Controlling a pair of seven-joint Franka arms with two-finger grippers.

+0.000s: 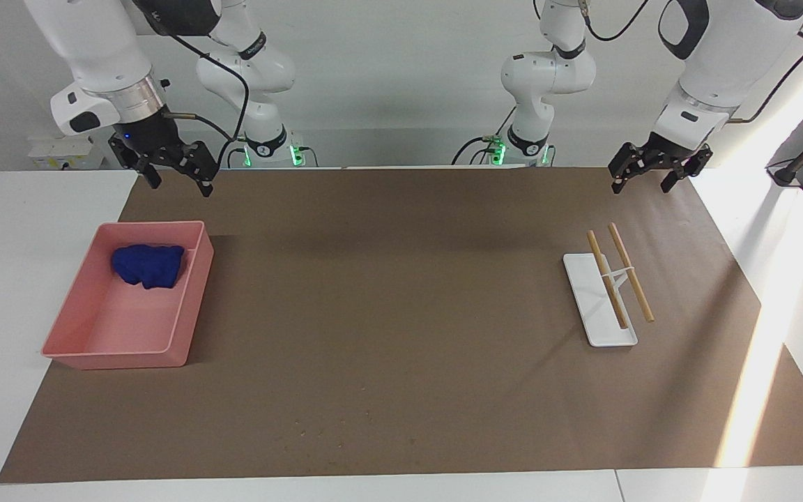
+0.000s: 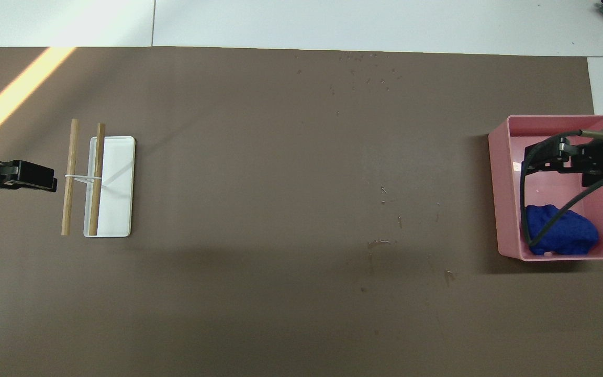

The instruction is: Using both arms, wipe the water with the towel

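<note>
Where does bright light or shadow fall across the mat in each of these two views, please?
Facing view: a sunlit band crosses the mat at the left arm's end, past the white tray; soft shadow lies near the robots. Overhead view: the same band cuts one corner farthest from the robots; the pink tray casts shadow.
</note>
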